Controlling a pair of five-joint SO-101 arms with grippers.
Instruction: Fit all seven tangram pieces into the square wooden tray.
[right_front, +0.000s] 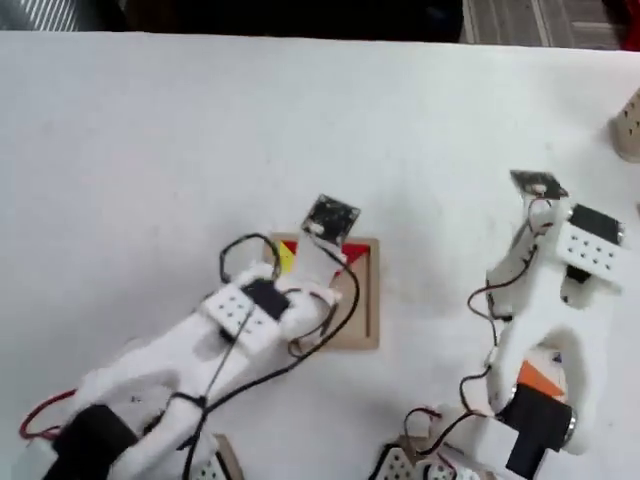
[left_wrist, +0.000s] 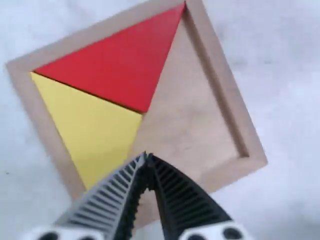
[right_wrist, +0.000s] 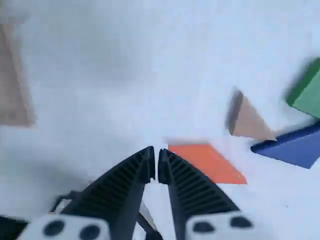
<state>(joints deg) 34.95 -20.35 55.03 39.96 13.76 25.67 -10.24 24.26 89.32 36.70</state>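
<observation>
The right tool (right_wrist: 155, 152), closed and empty, hangs just beside the orange piece (right_wrist: 207, 162), so this arm is the one farther from the tray. The left tool (left_wrist: 146, 159), also closed and empty, is above the tray (left_wrist: 231, 95).

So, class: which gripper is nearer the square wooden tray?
Left. The left gripper sits over the tray; the right gripper is apart from it, by the orange piece.
</observation>
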